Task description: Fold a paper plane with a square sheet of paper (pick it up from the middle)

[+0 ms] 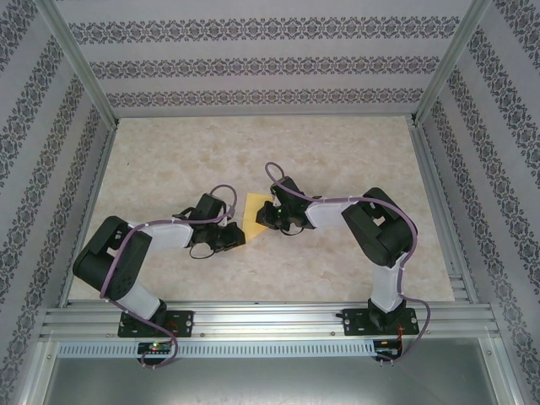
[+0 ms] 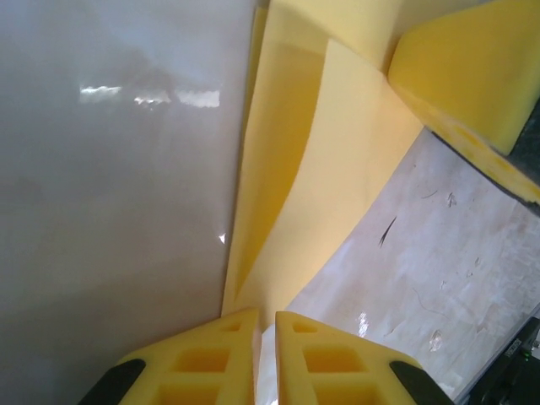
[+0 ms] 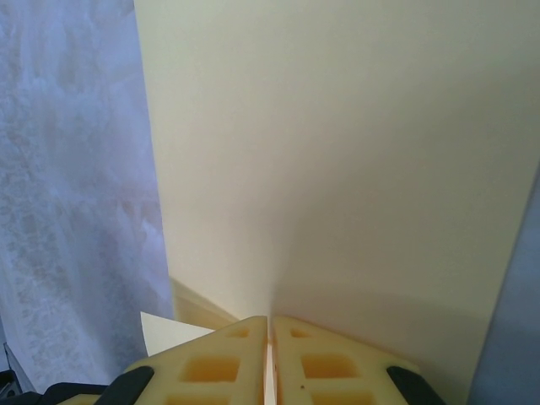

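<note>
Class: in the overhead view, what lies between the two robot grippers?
A thin yellow sheet of paper spans the gap between the left gripper and right gripper, shown in the top external view.

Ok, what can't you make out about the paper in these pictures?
Top view: the left pincer and right pincer cover most of the yellow paper, so its folds can't be read.
Left wrist view: the paper runs off the top edge.
Right wrist view: washed-out close-up; the paper's edges are cut off.

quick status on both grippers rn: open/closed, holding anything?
Left gripper: nearly closed, pinching the yellow sheet of paper.
Right gripper: nearly closed, pinching the same sheet.
</note>
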`<state>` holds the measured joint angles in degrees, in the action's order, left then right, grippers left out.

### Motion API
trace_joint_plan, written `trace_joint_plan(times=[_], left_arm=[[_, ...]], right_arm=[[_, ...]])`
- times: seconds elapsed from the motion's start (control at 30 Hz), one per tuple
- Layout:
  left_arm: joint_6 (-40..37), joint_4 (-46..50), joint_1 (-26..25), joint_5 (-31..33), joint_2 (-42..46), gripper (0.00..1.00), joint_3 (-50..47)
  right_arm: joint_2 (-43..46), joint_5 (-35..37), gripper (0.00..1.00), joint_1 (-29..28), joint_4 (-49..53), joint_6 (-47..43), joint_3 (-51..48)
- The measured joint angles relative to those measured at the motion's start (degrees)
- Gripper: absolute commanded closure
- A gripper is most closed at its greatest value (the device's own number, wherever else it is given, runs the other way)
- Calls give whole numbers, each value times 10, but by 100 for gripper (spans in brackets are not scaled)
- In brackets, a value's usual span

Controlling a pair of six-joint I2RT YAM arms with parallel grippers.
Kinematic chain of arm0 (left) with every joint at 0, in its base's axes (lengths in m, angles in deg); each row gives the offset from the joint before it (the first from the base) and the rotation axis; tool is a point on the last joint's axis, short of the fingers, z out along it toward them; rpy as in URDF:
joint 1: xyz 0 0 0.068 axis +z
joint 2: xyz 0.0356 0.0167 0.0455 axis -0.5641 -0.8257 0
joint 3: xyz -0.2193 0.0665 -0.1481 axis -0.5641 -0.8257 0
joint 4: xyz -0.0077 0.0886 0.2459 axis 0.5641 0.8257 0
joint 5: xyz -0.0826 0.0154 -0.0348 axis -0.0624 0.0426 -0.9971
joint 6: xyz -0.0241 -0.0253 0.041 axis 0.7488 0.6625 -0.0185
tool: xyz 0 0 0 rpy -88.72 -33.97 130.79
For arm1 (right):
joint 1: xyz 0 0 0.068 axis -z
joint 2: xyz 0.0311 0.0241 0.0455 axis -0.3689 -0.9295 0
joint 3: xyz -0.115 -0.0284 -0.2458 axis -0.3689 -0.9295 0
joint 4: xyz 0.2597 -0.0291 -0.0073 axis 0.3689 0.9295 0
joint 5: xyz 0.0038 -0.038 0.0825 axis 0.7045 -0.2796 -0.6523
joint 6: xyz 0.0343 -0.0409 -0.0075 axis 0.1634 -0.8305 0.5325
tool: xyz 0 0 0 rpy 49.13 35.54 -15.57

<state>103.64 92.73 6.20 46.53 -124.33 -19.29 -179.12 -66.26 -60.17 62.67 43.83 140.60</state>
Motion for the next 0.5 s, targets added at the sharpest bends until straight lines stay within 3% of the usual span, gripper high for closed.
trace_joint_plan(times=[0.33, 0.5], left_arm=[[-21, 80, 4, 10, 47, 83, -14], [-22, 120, 4, 33, 113, 79, -11]], right_arm=[[-1, 0, 87, 0, 7, 0, 4], [-3, -4, 87, 0, 20, -9, 14]])
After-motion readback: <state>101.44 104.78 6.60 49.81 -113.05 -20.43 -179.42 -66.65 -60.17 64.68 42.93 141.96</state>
